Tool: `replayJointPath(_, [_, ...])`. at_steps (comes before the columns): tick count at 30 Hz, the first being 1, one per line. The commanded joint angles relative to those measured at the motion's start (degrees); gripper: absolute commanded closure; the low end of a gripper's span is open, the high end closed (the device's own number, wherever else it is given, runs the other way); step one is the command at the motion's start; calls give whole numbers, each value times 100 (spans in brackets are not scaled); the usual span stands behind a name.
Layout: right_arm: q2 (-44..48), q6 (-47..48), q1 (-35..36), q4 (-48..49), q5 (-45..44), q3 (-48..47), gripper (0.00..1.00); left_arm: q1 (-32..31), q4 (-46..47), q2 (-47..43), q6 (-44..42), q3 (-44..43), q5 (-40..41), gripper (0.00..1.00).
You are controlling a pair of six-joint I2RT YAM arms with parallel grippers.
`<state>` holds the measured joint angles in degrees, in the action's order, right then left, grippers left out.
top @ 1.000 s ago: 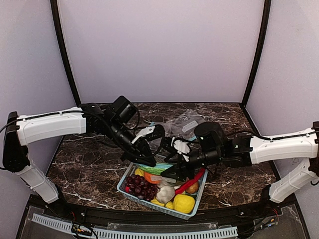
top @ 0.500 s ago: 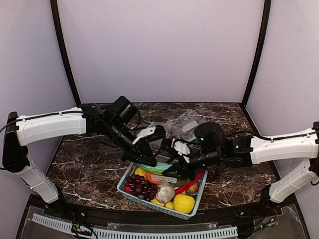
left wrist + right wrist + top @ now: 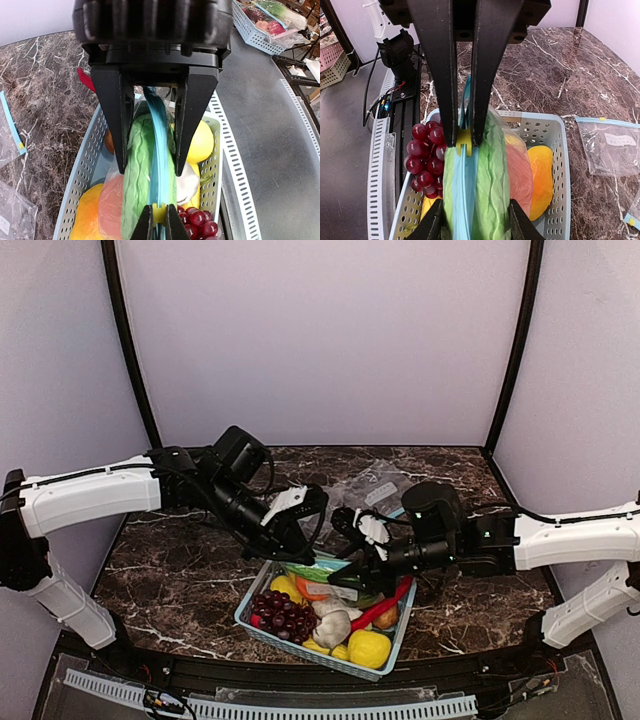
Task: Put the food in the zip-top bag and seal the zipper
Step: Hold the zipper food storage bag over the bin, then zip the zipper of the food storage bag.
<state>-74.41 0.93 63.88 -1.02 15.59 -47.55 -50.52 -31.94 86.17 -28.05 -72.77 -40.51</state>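
Note:
The zip-top bag [image 3: 318, 575] hangs over the basket between both grippers. Through its plastic I see a light green gourd [image 3: 137, 175] and an orange round thing [image 3: 520, 170]; the avocado is hidden. The light blue zipper [image 3: 160, 150] runs along the top edge and carries a yellow slider [image 3: 464, 141]. My right gripper clasps one end of the bag, a finger on each side [image 3: 150, 170]. My left gripper is shut on the yellow slider [image 3: 159, 212] at the other end [image 3: 464, 142].
A light blue perforated basket [image 3: 255, 618] under the bag holds purple grapes [image 3: 280, 612], a red chili [image 3: 385, 608], a yellow fruit [image 3: 368, 648], a white garlic bulb [image 3: 332, 628] and an orange-yellow fruit [image 3: 540, 180]. Spare clear bags [image 3: 375, 485] lie on the marble behind.
Both grippers have risen a little. More of the bag shows between the two grippers.

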Motion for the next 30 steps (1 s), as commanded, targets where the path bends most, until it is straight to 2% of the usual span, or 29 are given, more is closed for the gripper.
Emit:
replayJointPath(1, [282,-14,18,-531,121,136,99,280,-771,-317,-75,262,814,99])
replayJointPath(14, [468,-48,17,-1004,-48,88,100,294,-916,-473,-244,448,1663,99])
replayJointPath(30, [736,-93,17,-1190,-201,171,100,299,-961,-387,-294,440,2076,99])
